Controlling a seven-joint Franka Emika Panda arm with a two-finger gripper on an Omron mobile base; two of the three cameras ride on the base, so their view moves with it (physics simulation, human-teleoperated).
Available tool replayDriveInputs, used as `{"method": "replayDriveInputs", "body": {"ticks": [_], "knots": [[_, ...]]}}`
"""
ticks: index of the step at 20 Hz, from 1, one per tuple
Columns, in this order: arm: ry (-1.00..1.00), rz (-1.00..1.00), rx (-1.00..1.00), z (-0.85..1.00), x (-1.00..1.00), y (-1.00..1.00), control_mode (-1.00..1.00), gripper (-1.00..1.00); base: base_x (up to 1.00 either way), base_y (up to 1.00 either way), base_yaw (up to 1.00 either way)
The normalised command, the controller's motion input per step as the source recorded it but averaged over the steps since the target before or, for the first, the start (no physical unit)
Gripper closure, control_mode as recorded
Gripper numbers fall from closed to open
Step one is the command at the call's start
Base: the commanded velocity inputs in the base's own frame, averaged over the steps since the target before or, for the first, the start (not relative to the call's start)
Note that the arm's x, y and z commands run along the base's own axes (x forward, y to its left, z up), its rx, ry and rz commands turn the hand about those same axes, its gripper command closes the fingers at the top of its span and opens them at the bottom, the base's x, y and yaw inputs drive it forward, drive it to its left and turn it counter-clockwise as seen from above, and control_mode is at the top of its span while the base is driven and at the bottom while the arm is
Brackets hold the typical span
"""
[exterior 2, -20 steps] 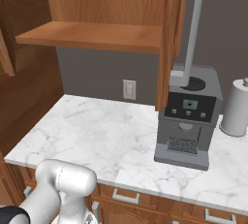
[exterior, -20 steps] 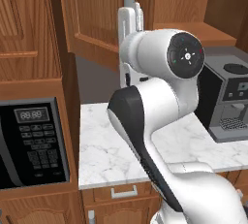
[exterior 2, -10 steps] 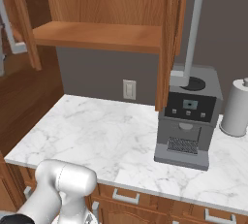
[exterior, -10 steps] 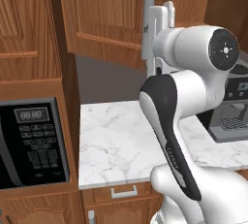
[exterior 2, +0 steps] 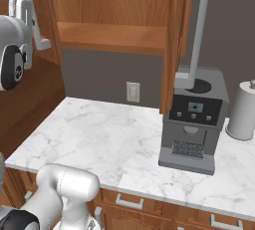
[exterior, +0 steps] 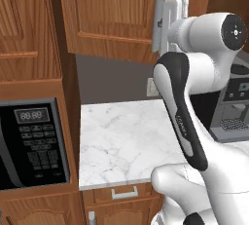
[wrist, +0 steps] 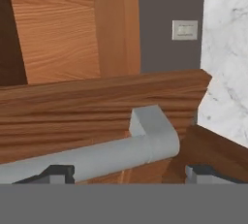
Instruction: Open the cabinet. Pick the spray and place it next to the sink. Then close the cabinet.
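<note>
Claw (wrist: 126, 172) raised at the cabinet (exterior: 112, 14), its two dark fingertips (wrist: 58, 172) set wide apart along the grey bar handle (wrist: 97, 157) of one door, which runs lengthwise past the left tip in the hand view. Whether the tips press on the bar cannot be told; the jaws stand spread along it rather than clenched. From the left base camera the white arm (exterior: 185, 107) climbs from the lower right and bends up to the handle (exterior: 161, 14) at the door's lower edge, the hand (exterior: 175, 12) sitting against it. From the right base camera the same hand (exterior 2: 20, 12) appears at the far left, beside a grey handle (exterior 2: 31, 10) on a door (exterior 2: 47, 20) swung out toward the camera.

Both doors stand open in that view; the second door (exterior 2: 172, 45) hangs edge-on above the coffee machine (exterior 2: 191, 119), its long handle (exterior 2: 198, 30) running down to the machine's top. Between the doors a wooden shelf (exterior 2: 112, 37) is visible from above. No part of the spray can be made out on it from these angles.

Below lies a white marble counter (exterior 2: 109, 139) with a wall socket (exterior 2: 132, 92) on the dark grey wall behind it. A paper towel roll (exterior 2: 243, 110) stands right of the coffee machine. A black microwave (exterior: 31, 143) is built into the wood left of the counter, and drawers (exterior: 124, 192) run beneath it.
</note>
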Motion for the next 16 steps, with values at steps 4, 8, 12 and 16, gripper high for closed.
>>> {"method": "replayDriveInputs", "body": {"ticks": [4,8,12,16], "knots": [[0.08,0.00,0.07,0.00,0.92,-0.25,-1.00,-1.00,0.00,0.00,0.00],[0.04,0.02,0.07,-0.01,0.94,-0.16,-1.00,-1.00,0.00,0.00,0.00],[0.01,0.08,0.06,-0.06,0.93,-0.07,-1.00,-1.00,0.00,0.00,0.00],[0.00,0.12,0.04,-0.13,0.92,0.00,-1.00,-1.00,0.00,0.00,0.00]]}}
